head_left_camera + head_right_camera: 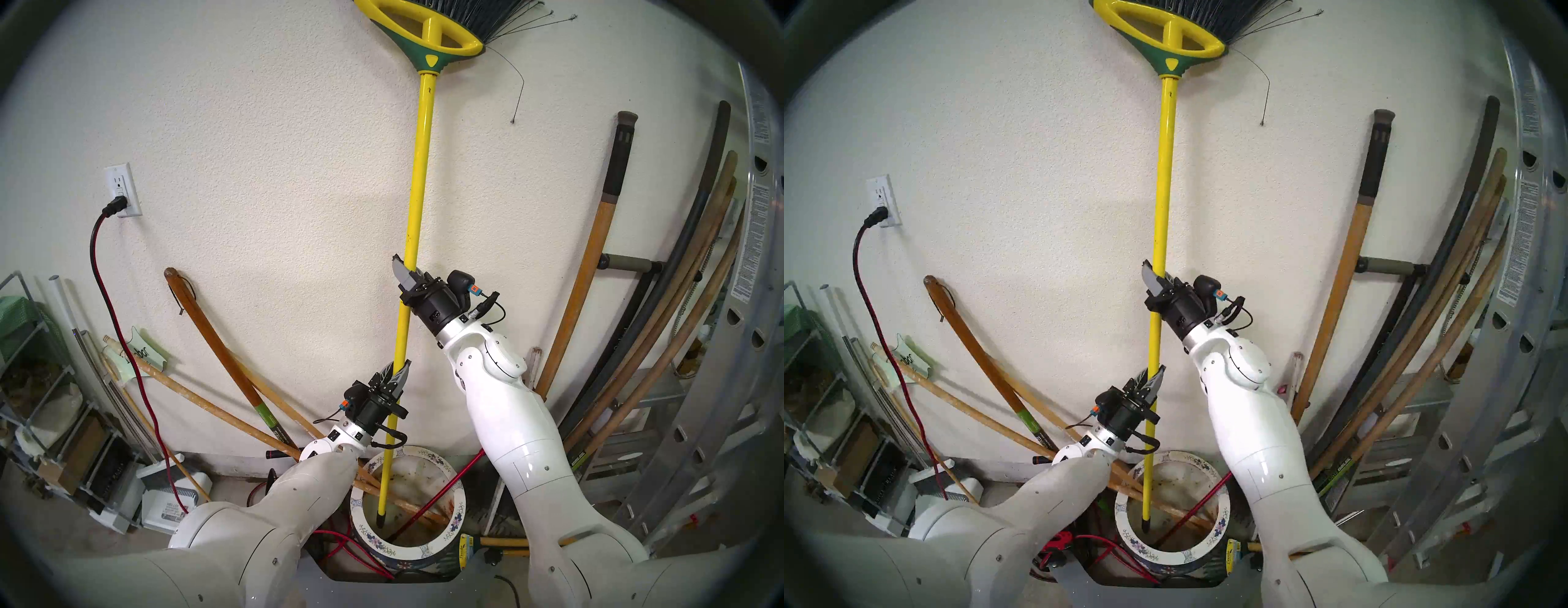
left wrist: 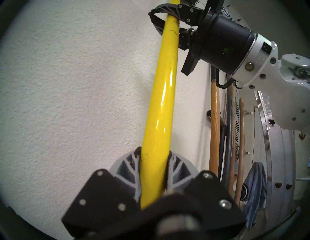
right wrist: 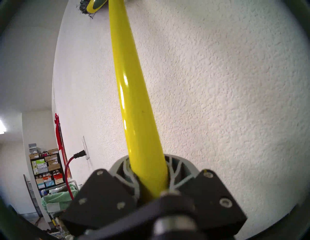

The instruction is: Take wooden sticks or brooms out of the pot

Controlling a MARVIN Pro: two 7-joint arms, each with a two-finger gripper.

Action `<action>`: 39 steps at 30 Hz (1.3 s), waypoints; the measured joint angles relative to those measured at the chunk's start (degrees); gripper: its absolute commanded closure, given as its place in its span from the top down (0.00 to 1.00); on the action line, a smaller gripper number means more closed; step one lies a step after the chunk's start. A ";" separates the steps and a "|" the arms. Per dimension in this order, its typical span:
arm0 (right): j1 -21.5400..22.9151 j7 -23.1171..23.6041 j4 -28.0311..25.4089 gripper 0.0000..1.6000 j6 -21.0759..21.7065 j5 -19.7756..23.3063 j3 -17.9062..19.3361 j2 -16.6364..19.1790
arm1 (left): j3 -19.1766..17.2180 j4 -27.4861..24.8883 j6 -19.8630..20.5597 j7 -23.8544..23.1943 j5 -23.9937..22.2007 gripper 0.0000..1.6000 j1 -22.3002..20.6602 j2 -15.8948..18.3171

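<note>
Both sets of fingers are closing firmly on the broom (image 1: 418,170), and I am holding its yellow pole in two places. My left fingers (image 1: 396,370) are gripping low on the pole, not far above the pot (image 1: 456,524); in the left wrist view the grey pads are pressing the pole from either side (image 2: 176,172). My right fingers (image 1: 408,275) are gripping higher up, near the middle, wrapping the pole just as tightly (image 3: 174,169).

I am spacing the two grips apart because the broom is tall and top-heavy: its yellow-and-green head is riding high against the wall (image 1: 254,148), bristles upward, and a single grip would likely let it swing.

I am keeping the pole nearly upright, so it can travel straight up through the pot's mouth. Its black tip is showing inside the pot, below the white floral rim, so the broom is not yet out. A thin red rod (image 1: 437,496) and some brown wooden handles (image 1: 407,505) are crossing the pot beside the tip, and I judge that a tilted pull could snag them.

I judge the lift as partly done; the tip has yet to clear the rim.
</note>
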 measured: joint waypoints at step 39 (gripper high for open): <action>9.62 2.98 3.33 0.00 6.82 -1.26 -3.99 -6.04 | -1.04 -27.85 15.73 -6.21 -12.74 0.00 11.94 10.19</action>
